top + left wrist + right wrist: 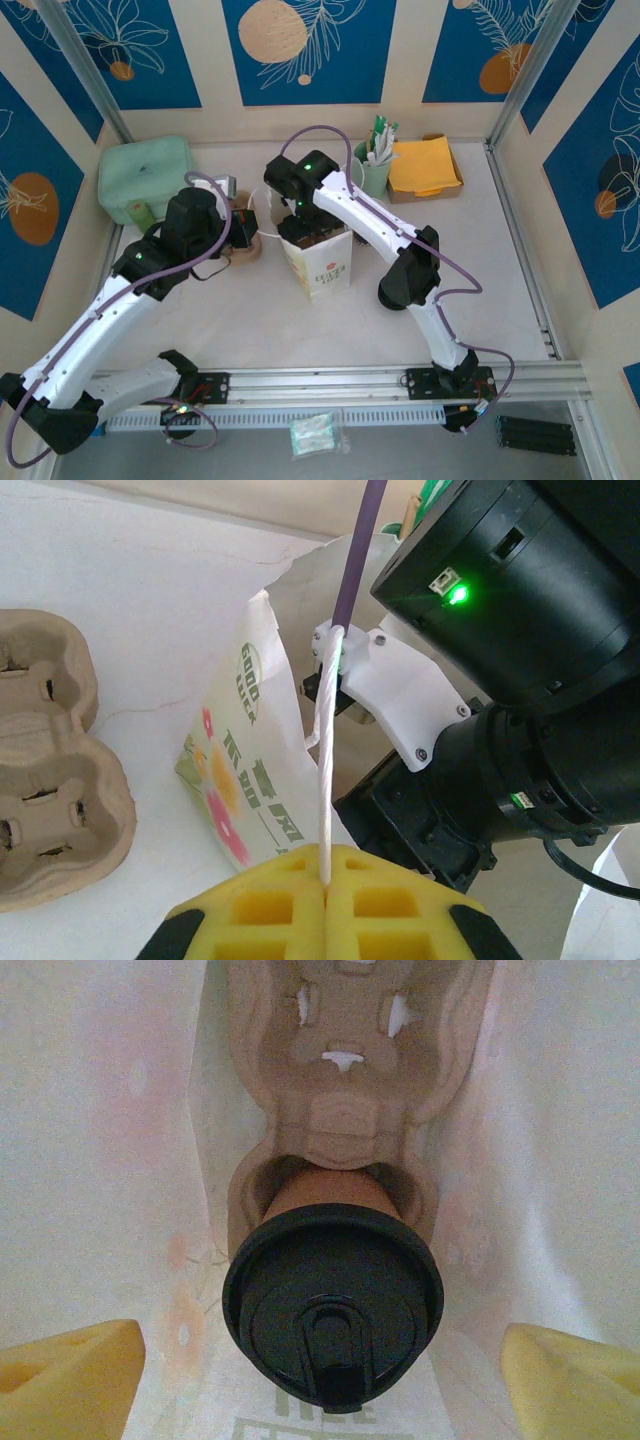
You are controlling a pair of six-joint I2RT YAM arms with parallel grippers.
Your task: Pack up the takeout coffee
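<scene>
The takeout coffee [330,1188] is a kraft-brown cup closed with a black lid [333,1300]. It sits in a cardboard cup carrier [345,1110] inside the white printed paper bag [322,262]. My right gripper [320,1375] reaches down into the bag. It is open, with its yellow fingertips [70,1375] wide apart on either side of the cup and touching nothing. My left gripper [328,880] is shut on the bag's white twisted handle [325,740], just left of the bag [235,770]. It holds the handle up beside the right arm's wrist [510,630].
Another cardboard cup carrier [50,770] lies on the table left of the bag. A green lidded box [145,175] stands at the back left. A green cup of packets [377,165] and a box of yellow napkins [425,165] stand at the back right.
</scene>
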